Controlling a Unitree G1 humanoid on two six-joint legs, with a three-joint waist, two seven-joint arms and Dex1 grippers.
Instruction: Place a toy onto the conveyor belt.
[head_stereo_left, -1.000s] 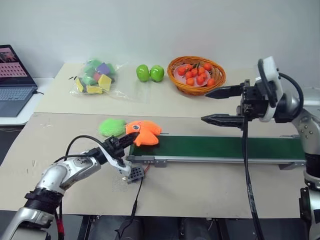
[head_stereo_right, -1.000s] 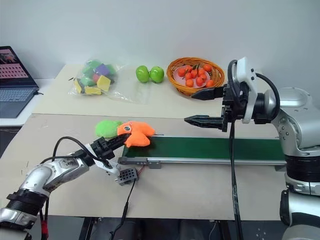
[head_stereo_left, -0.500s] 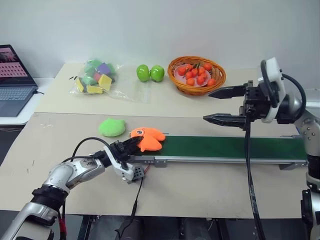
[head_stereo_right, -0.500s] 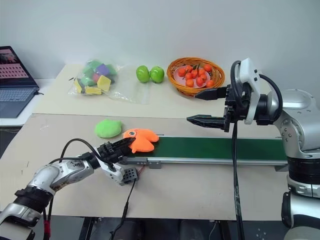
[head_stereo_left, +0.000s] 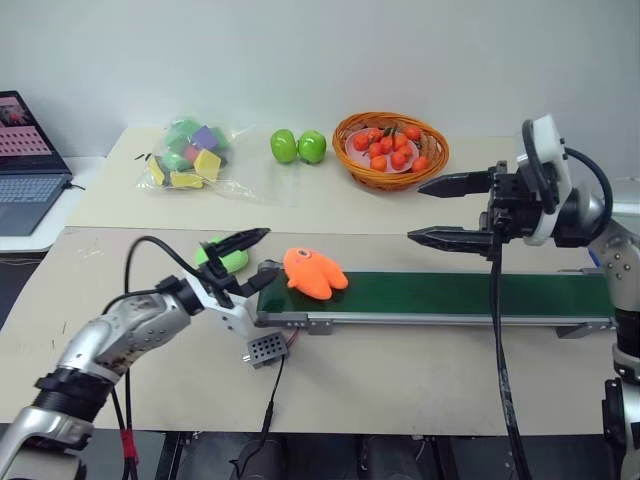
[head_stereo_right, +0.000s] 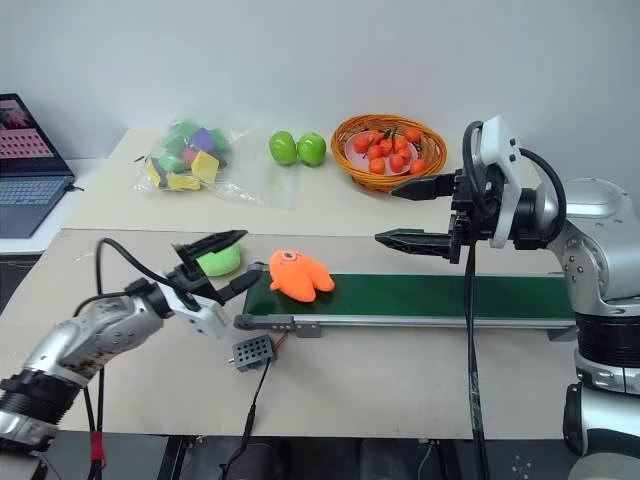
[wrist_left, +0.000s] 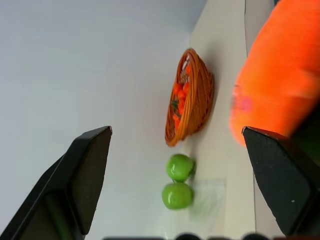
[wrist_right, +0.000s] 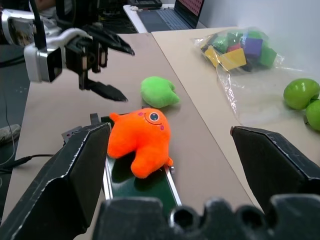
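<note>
A: Step?

B: Release, by the look of it. The orange toy fish (head_stereo_left: 314, 273) is lying on the left end of the green conveyor belt (head_stereo_left: 470, 295), nothing gripping it. Judging from that, the placing part looks done.

A: Left gripper?

B: The left gripper (head_stereo_left: 250, 258) is sitting just off the belt's left end, at about nine o'clock from the fish. Fingers are spread wide, one high, one low, nothing between them. Not touching the fish; a small gap is showing in the right eye view.

A: What's behind it?

B: A lime-green plush blob (head_stereo_right: 217, 261), at roughly ten o'clock from the fish, partly hidden by the gripper's fingers. Can't tell if a finger is brushing it.

A: Fish position, exact?

B: On the belt surface, close to the end roller, slightly overhanging the far rail in the right wrist view. Looks settled, lying flat.

A: Right gripper?

B: The right gripper (head_stereo_left: 452, 210) is hovering above the belt's middle, at about two o'clock from the fish, well apart from it. Fingers are wide apart, empty, pointing toward the left.

A: Next move?

B: My guess: the left arm is needing to back away toward eight o'clock, clearing the grey control box (head_stereo_left: 265, 349) and its wire (head_stereo_left: 272, 400) without nudging the fish or the blob. Risk: a finger catching a fin and dragging the fish off the end.
</note>
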